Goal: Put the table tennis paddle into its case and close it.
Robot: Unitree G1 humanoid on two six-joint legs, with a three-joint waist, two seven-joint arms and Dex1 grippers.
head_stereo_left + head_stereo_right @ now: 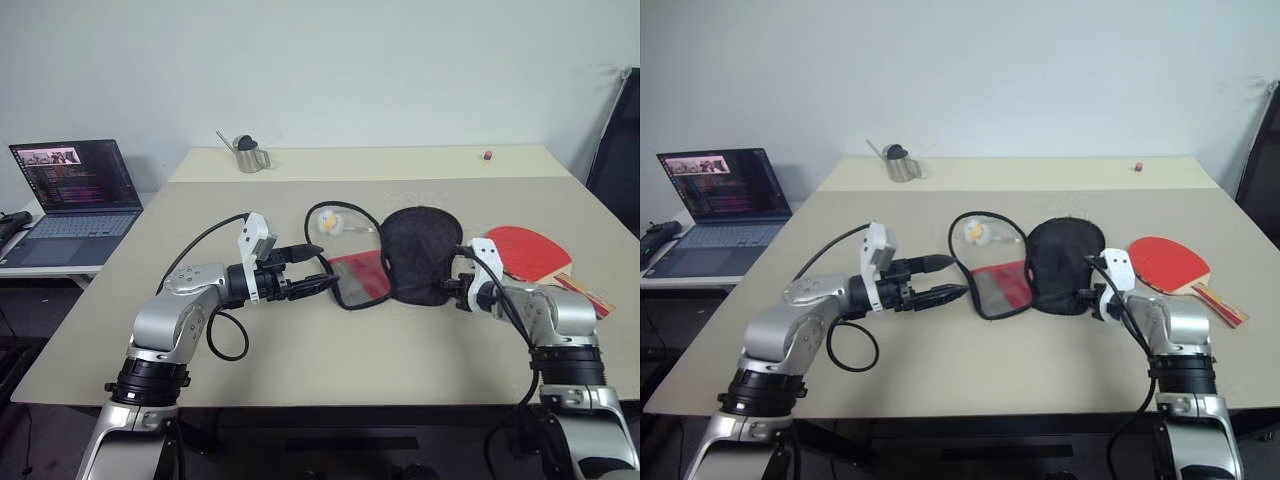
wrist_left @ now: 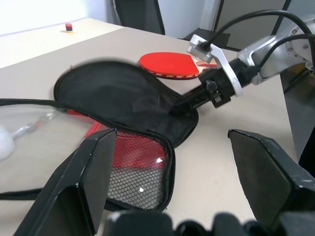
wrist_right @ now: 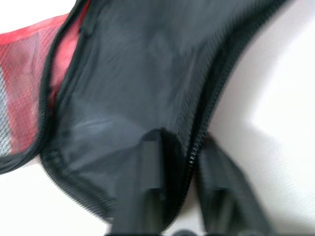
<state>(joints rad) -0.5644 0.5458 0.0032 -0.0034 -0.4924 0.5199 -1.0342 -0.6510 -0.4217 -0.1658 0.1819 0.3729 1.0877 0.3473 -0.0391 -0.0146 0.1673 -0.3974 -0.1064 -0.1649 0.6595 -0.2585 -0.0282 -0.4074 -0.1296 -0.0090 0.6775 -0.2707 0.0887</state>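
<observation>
**Case flap may drop shut before the paddle is loaded**

The red-faced, wood-handled table tennis paddle (image 1: pixel 1168 262) lies on the beige worktop (image 1: pixel 940 360), just beside the open black fabric-and-mesh case (image 1: pixel 1065 262). The right gripper (image 3: pixel 183 162) straddles the flap's zip edge (jaws narrowly parted), so the flap could slip free. The left gripper (image 1: pixel 318 268) hovers nearby, jaws wide and empty.

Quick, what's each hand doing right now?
Left hand: open, holding nothing.
Right hand: fingers either side of the case edge; grip unclear.

Beige table (image 1: pixel 300 350), white wall (image 1: pixel 320 60)
</observation>
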